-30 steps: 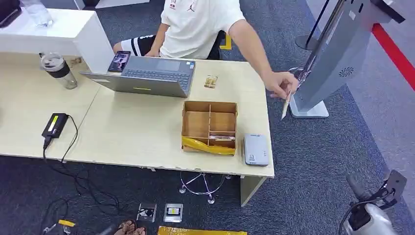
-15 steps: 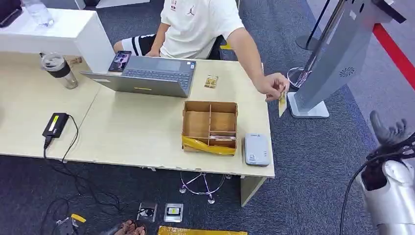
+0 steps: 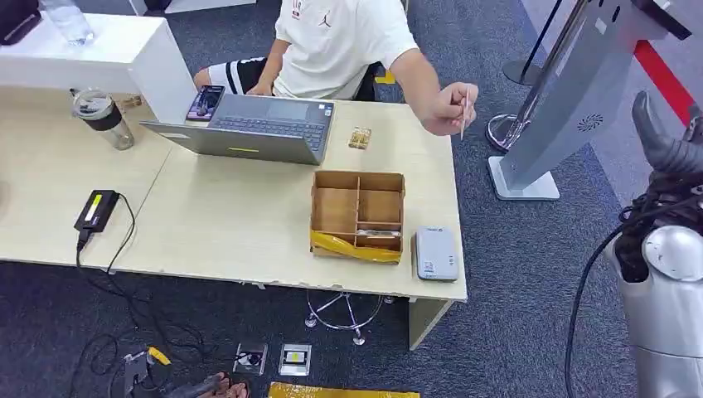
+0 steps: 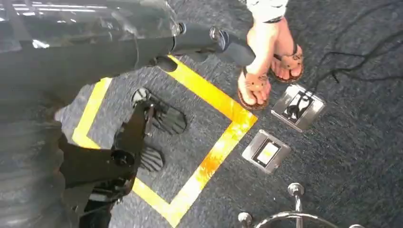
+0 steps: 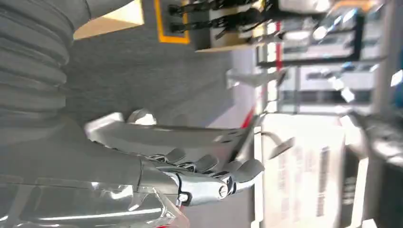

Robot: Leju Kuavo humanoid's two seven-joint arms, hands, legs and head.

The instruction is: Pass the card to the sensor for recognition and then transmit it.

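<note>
At the far right corner of the table (image 3: 249,224), a seated person's hand (image 3: 443,112) holds the card (image 3: 463,112) upright and edge-on, pinched at the fingertips above the table edge. The card is well apart from the robot's right hand (image 3: 663,145), which is raised at the right side of the scene, near the grey kiosk stand (image 3: 572,91). In the right wrist view that hand (image 5: 209,175) holds nothing: its fingers (image 5: 247,171) are extended and slightly curled, apart from one another. The left hand (image 4: 142,137) hangs low over the carpet, seen in the left wrist view as dark fingers near yellow floor tape (image 4: 209,156); whether it is open or closed cannot be determined, and nothing is visible in it.

On the table, the white card sensor (image 3: 435,253) lies flat at the near right edge, just right of a cardboard divider box (image 3: 357,211). A laptop (image 3: 249,128) sits open farther back, in front of the person. A black power adapter (image 3: 95,210) lies at the left, and a lidded bottle (image 3: 101,116) stands at the far left.
</note>
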